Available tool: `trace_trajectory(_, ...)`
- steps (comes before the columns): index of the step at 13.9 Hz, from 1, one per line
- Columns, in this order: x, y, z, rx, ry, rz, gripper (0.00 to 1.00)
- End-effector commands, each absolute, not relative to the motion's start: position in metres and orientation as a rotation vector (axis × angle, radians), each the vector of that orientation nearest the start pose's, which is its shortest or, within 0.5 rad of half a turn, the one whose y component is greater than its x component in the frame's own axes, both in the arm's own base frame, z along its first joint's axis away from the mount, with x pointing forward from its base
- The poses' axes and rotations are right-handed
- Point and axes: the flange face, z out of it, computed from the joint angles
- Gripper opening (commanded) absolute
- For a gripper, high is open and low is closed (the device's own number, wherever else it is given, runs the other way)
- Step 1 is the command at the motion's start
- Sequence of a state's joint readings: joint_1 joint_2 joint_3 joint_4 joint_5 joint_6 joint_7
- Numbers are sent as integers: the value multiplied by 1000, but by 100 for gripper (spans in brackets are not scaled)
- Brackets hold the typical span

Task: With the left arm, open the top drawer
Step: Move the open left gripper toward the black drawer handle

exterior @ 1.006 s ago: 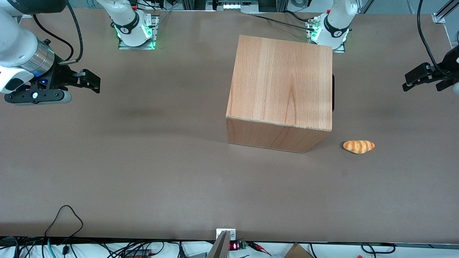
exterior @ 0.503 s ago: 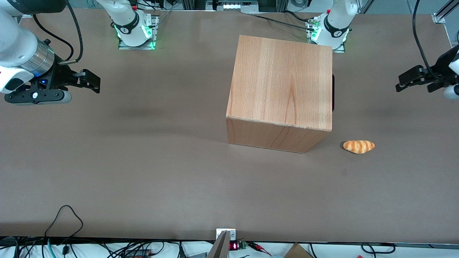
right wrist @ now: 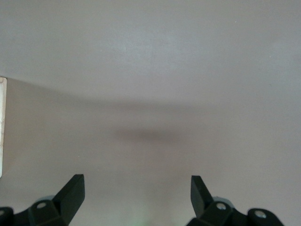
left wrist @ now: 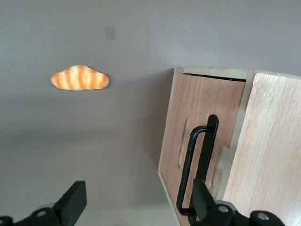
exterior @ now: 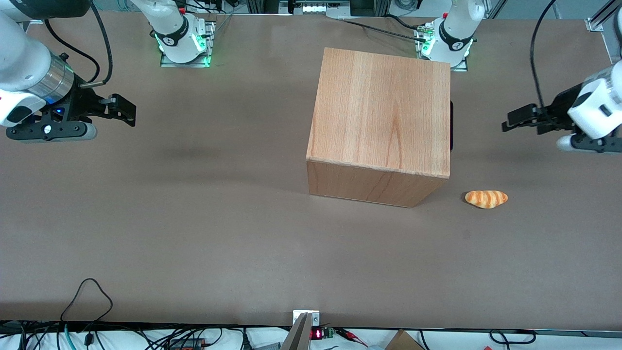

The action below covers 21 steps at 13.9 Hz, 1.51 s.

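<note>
The flat, matte brown-grey bench (exterior: 194,233) spans the front view. Silver aluminium frame rails (exterior: 595,19) stand at its edge farthest from the front camera. Tangled black cables (exterior: 87,335) lie along its nearest edge. Lighting is even and diffuse, with soft shadows.

The gripper (exterior: 505,121) hangs above the bench toward the working arm's end.

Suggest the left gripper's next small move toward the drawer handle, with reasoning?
Probably keep closing on the cabinet: the left gripper hangs open, apart from the top drawer's black bar handle, which faces it on the drawer front. The drawer looks shut; nothing lies between them.
</note>
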State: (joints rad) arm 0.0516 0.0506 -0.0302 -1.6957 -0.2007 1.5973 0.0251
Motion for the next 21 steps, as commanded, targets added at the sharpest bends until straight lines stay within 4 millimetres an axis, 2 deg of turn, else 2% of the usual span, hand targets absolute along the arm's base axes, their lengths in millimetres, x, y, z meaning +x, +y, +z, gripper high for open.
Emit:
trace_trajectory(1,558,-20,516,-3404,17,242,100)
trace_trajectory(5,556,-39,481,-3418,45,234,100)
trace_trajectory(7,553,-41,466,-3420,36,243,100)
trace_trajectory(12,548,-41,443,-3446,69,300,100)
trace_trajectory(21,552,-46,419,-3447,72,380,100)
